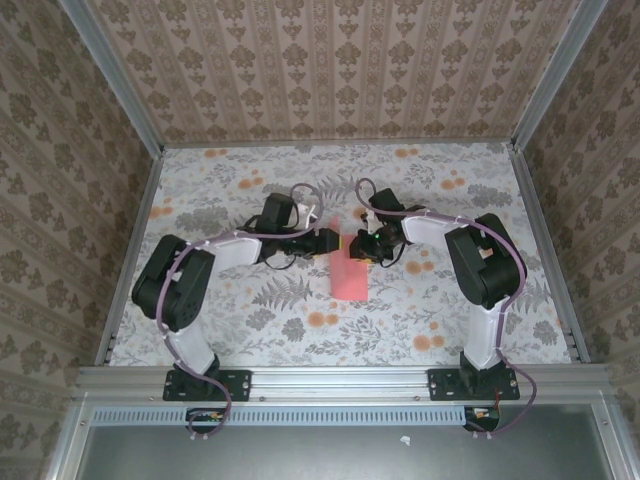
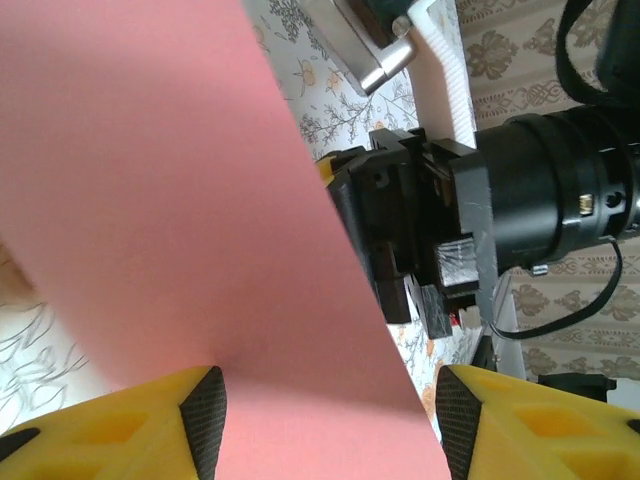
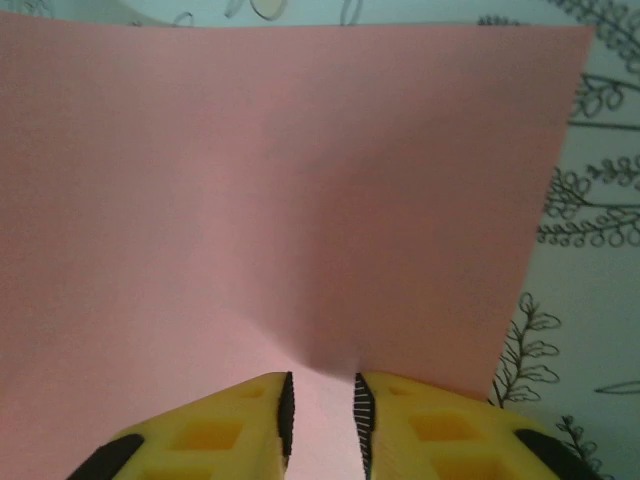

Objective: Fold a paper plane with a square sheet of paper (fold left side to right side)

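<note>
Everything sits on a floral tablecloth [image 1: 250, 330], grey ferns and leaves on white; it runs out on all sides of the left gripper [image 1: 330, 243] and the right gripper [image 1: 362, 246]. Orange flower prints [image 1: 325, 320] are dotted about, some nearer than the grippers, some beyond them and off to the right. Brown damask wallpaper [image 1: 330, 60] covers the back wall past the grippers and both side walls too. An aluminium rail [image 1: 340, 380] crosses well nearer than the grippers; nearer still there's a grey panel [image 1: 300, 455] with a tiny white scrap [image 1: 405, 439] on it. On the right wrist camera, dark fern stems [image 3: 590, 230] show on the cloth just right of the fingertips.
</note>
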`<state>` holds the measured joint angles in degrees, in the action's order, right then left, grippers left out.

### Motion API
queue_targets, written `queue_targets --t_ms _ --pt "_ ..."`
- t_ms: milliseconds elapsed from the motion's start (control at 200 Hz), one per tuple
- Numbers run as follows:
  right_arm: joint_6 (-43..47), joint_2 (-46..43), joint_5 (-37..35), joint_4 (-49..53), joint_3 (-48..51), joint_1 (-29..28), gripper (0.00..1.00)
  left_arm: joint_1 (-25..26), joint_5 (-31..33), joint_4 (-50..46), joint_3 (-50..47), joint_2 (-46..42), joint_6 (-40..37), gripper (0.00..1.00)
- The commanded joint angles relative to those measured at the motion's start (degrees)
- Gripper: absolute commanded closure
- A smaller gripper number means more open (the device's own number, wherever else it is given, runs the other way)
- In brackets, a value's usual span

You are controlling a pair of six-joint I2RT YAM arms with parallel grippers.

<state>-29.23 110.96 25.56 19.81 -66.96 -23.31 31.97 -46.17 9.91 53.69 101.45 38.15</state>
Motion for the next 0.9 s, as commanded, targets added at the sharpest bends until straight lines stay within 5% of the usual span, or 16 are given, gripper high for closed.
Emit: queue_targets --t_ms 0,310,475,895 --pt "-1.21 -2.29 -1.04 -1.91 1.7 0.1 0.69 0.88 -1.15 1.38 1.3 2.4 1.62 0.41" --pt "-2.4 -12.11 -2.29 0.38 4.38 2.91 0.55 1.34 0.12 2.06 1.52 4.11 1.92 0.49" --pt "-6.12 -15.4 2.6 -5.19 8.86 3.45 0.51 1.34 1.07 2.06 1.41 4.11 1.88 0.52" --pt "-13.57 -9.65 11.87 -16.04 11.5 2.13 0.64 1.43 1.9 2.0 1.15 4.02 1.98 0.59"
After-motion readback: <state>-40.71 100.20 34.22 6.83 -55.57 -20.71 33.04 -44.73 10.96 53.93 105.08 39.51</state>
